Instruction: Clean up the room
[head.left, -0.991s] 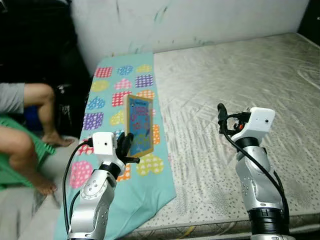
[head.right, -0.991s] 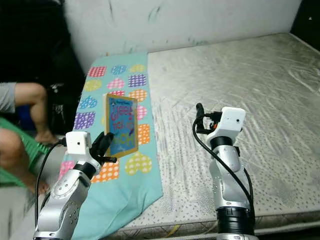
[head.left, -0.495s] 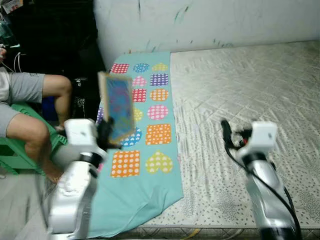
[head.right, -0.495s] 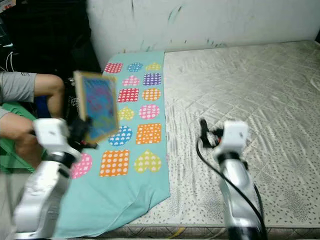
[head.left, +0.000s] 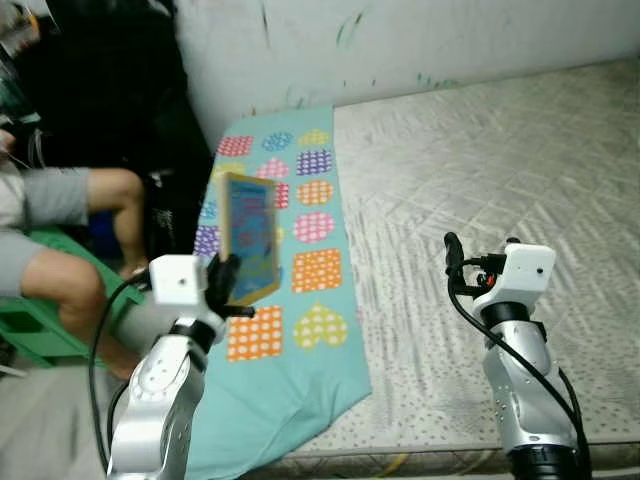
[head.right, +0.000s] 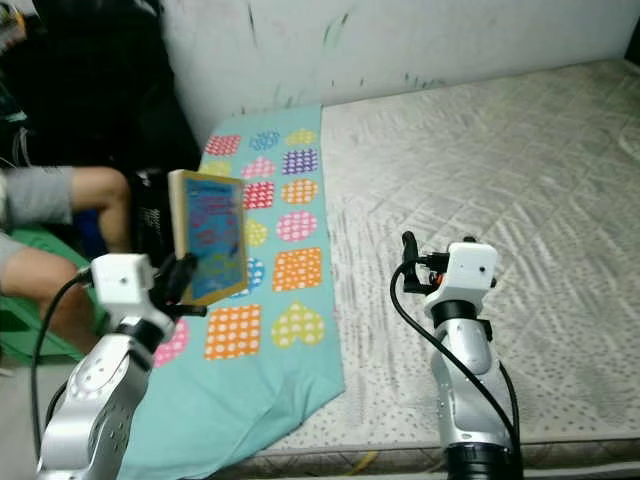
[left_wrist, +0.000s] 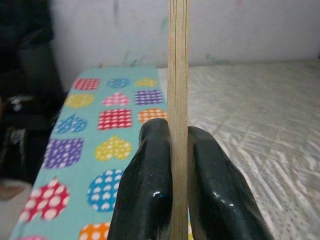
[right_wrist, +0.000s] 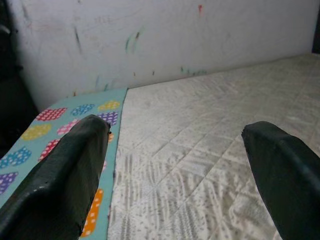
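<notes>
My left gripper (head.left: 228, 290) is shut on the lower edge of a thin wooden-framed picture board (head.left: 250, 239) with a blue printed face. It holds the board upright above the left side of the bed. In the left wrist view the board's edge (left_wrist: 178, 75) stands clamped between the two black fingers (left_wrist: 150, 175). My right gripper (head.left: 452, 250) is raised over the grey mattress (head.left: 520, 170). It is open, with nothing between its fingers (right_wrist: 65, 165).
A teal cloth (head.left: 300, 300) with coloured hearts and shapes covers the mattress's left strip and hangs off the near edge. A person's bare legs (head.left: 80, 250) are at the left, on a green seat (head.left: 30, 320). A scribbled white wall (head.left: 420, 40) runs behind.
The whole picture has shifted, so the camera has moved. My left gripper keeps its hold on the board. The right gripper stays open over the mattress.
</notes>
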